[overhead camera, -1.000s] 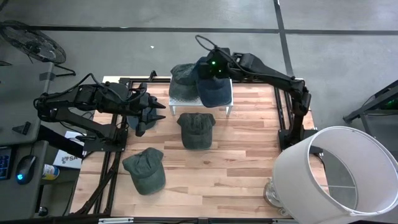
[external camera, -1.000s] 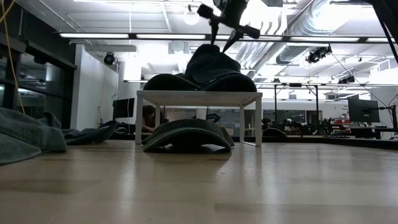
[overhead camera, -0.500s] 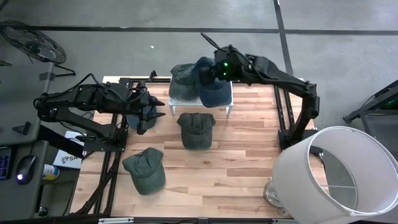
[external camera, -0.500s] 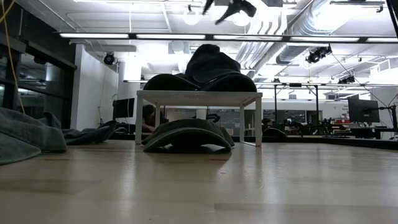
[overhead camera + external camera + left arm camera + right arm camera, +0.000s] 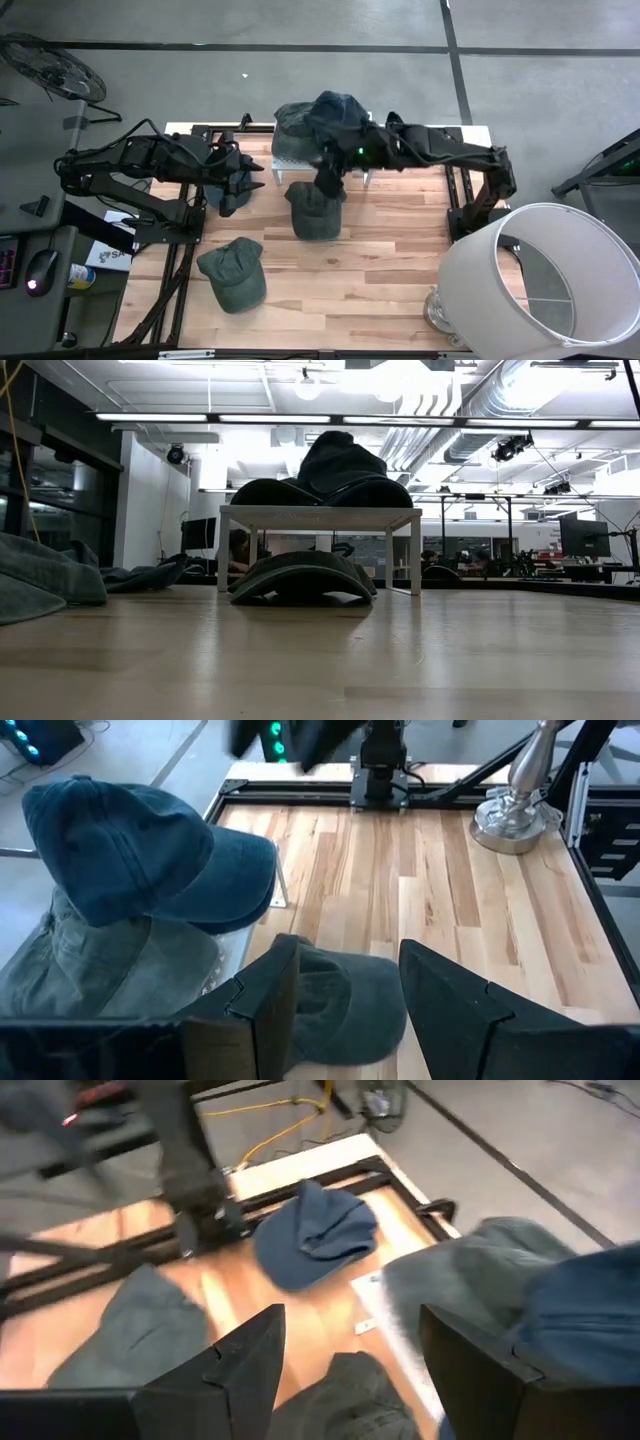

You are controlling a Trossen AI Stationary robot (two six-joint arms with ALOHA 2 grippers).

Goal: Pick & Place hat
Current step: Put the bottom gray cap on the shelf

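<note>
A small white stand (image 5: 365, 160) at the table's far side carries a green hat (image 5: 292, 120) with a dark blue hat (image 5: 340, 105) lying partly over it; both show in the low view as a heap (image 5: 335, 465). Below the stand's near edge another green hat (image 5: 315, 212) lies on the wood. My right gripper (image 5: 326, 186) hangs open above that hat, holding nothing (image 5: 352, 1320). My left gripper (image 5: 255, 177) waits open at the table's left (image 5: 348, 960), above a blue hat (image 5: 214, 196). A third green hat (image 5: 232, 272) lies near the front left.
A big white lampshade (image 5: 545, 275) and its metal base (image 5: 440, 310) fill the near right corner. Black frame rails run along the table's left edge (image 5: 180, 270) and right edge (image 5: 455, 190). Bare wood lies between the middle hat and the lamp.
My right gripper has risen from just above the dark blue hat on the stand, out of the low view. It has swung toward the table's near edge, rolling as it went. It now hangs over the green hat in front of the stand. The hats have kept their places.
</note>
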